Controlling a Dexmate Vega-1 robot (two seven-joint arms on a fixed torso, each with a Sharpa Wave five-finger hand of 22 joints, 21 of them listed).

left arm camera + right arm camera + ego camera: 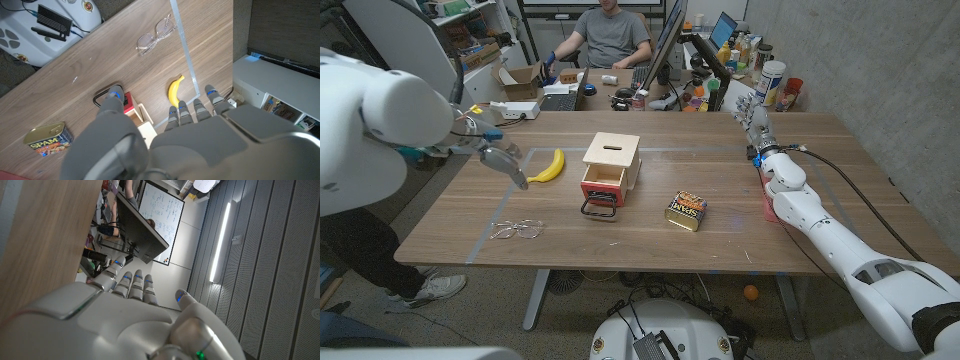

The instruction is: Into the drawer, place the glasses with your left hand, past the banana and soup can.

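Note:
Clear-framed glasses lie folded open near the table's front left. A banana lies left of a small wooden box whose red drawer is pulled out, black handle forward. A Spam tin sits right of the box. My left hand hovers open above the table, just left of the banana and behind the glasses, holding nothing. My right hand stands at the table's far right, fingers up and apart, holding nothing.
Tape lines mark the table around the glasses. A red flat thing lies under my right forearm. A person sits at a cluttered desk behind the table. Bottles and cans stand at the far right corner.

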